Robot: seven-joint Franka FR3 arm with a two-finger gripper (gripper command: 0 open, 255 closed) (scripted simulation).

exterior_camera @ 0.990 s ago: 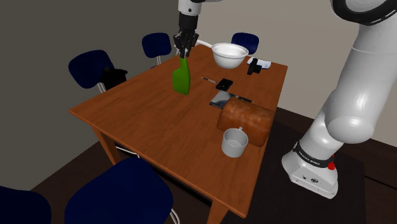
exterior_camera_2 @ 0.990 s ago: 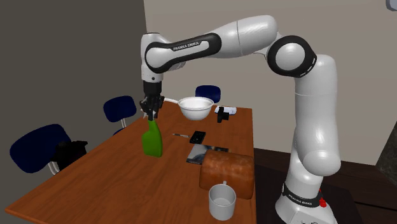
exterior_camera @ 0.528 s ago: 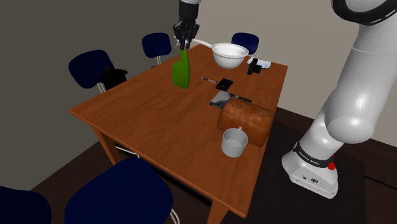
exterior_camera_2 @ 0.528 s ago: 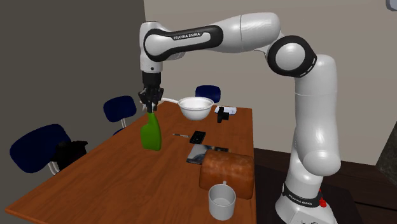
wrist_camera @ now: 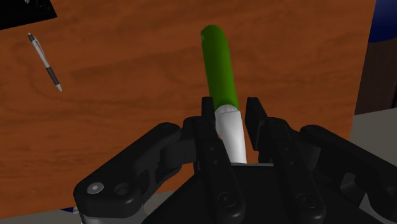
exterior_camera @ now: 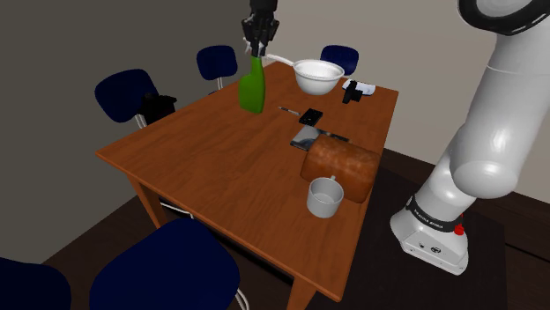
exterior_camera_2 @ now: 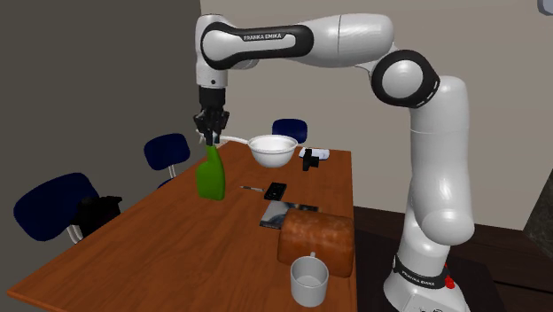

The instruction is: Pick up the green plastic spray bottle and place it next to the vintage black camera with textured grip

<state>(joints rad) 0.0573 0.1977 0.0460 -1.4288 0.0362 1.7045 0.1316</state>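
Observation:
A green spray bottle (exterior_camera: pixel 253 90) with a white neck hangs above the far part of the wooden table (exterior_camera: pixel 220 167). My gripper (exterior_camera: pixel 257 50) is shut on its neck from above. In the second exterior view the gripper (exterior_camera_2: pixel 210 139) holds the bottle (exterior_camera_2: pixel 211 175) clear of the tabletop. The wrist view has the fingers (wrist_camera: pixel 207 121) clasping the white neck, with the green body (wrist_camera: pixel 219 67) pointing down at the wood. A black, camera-like object (exterior_camera: pixel 157 107) sits on a blue chair just off the table's left corner (exterior_camera_2: pixel 96 214).
On the table are a white bowl (exterior_camera: pixel 318 76), a small black-and-white item (exterior_camera: pixel 353 91), a black phone (exterior_camera: pixel 310 115), a pen (exterior_camera: pixel 288 110), a silvery flat item (exterior_camera: pixel 305 136), a brown loaf (exterior_camera: pixel 340 168) and a grey mug (exterior_camera: pixel 323 196). Blue chairs (exterior_camera: pixel 216 62) surround it.
The gripper has risen with the bottle in it, lifting it off the tabletop and a little toward the table's far edge. Nothing else has moved.

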